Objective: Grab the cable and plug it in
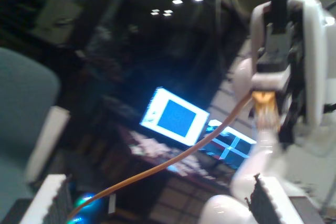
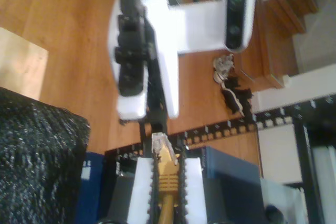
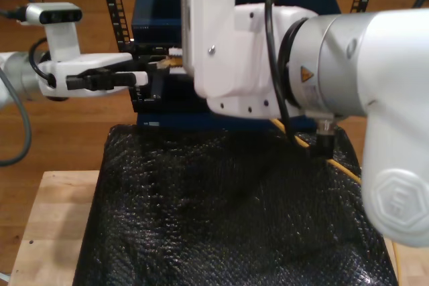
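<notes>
The yellow-orange cable (image 2: 167, 174) stands between the white ridged fingers (image 2: 142, 192) of my second gripper (image 2: 167, 179), which is shut on its boot. The clear plug (image 2: 160, 142) sticks out past the fingertips. My first gripper (image 2: 152, 121) hangs just beyond the plug tip. In the first wrist view the plug (image 1: 265, 111) sits in the white second gripper, and the cable (image 1: 173, 163) trails down past my first gripper (image 1: 157, 205), whose fingers (image 1: 52, 200) stand wide apart, open. In the exterior view the plug (image 3: 165, 63) lies between the first gripper (image 3: 154, 80) and the second arm's large white housing (image 3: 221, 38).
A dark blue box (image 3: 161, 11) in a black perforated rack (image 3: 114, 5) stands behind the plug. A black textured mat (image 3: 221, 212) covers the wooden table (image 3: 47, 232) in front. More cable (image 3: 345, 171) runs off at the exterior view's right. Shoes lie on the wood floor.
</notes>
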Controlling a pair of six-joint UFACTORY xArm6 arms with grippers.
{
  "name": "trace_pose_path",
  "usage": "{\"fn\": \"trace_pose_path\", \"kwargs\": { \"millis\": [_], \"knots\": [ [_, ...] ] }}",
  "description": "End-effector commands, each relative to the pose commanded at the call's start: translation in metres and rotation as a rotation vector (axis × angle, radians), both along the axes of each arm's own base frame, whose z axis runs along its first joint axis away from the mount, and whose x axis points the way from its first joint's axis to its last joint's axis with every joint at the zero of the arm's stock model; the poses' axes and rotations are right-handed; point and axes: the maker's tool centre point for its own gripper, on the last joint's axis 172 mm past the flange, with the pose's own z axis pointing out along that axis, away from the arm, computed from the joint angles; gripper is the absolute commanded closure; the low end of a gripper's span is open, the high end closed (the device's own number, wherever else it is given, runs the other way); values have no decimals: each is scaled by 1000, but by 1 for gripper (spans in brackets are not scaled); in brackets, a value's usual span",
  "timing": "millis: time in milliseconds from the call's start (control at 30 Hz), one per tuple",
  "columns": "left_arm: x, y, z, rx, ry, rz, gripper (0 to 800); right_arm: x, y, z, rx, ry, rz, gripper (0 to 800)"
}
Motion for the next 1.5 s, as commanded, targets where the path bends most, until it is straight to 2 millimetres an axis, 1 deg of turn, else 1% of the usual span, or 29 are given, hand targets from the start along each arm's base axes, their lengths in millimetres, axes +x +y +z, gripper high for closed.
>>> {"fn": "trace_pose_path", "kwargs": {
  "millis": [67,200,267,333,433,467,567,600,667,733,867,933,1000,1100,1167,1233,1267,1367,1500],
  "knots": [
    [4,9,-10,55,-3,19,5,10,-11,1,0,2,-31,800],
    [5,19,-20,167,-41,37,5,32,-34,-9,-13,24,-94,800],
    [3,28,-28,221,-58,37,5,40,-42,-20,-32,45,-114,800],
    [1,35,-30,271,-100,31,5,50,-54,-36,-58,84,-143,800],
    [-1,48,-42,348,-143,38,5,72,-85,-52,-83,130,-215,800],
    [-1,54,-46,375,-150,44,5,79,-98,-63,-98,156,-241,800],
    [-2,71,-63,461,-157,59,3,92,-126,-84,-126,203,-298,800],
    [-4,77,-67,490,-160,59,3,96,-133,-89,-130,211,-312,800],
    [-10,89,-78,547,-158,48,3,99,-139,-98,-143,221,-323,800],
    [-19,101,-89,603,-149,29,3,103,-145,-107,-160,230,-335,800],
    [-48,122,-105,737,-148,-45,2,115,-177,-123,-199,220,-394,799],
    [-63,132,-112,801,-150,-85,2,122,-190,-126,-215,174,-418,799],
    [-76,138,-118,832,-147,-115,2,125,-192,-126,-228,129,-422,799],
    [-93,147,-123,878,-169,-158,2,126,-194,-131,-257,95,-417,799],
    [-108,160,-131,907,-173,-192,2,126,-197,-135,-274,78,-416,799],
    [-121,176,-137,926,-176,-206,2,128,-199,-133,-291,41,-414,799],
    [-124,182,-137,933,-186,-206,2,128,-200,-133,-295,23,-414,799],
    [-134,194,-137,935,-228,-207,2,129,-207,-132,-286,-23,-430,799],
    [-156,213,-139,955,-290,-240,2,127,-211,-129,-261,-86,-446,799]
  ]
}}
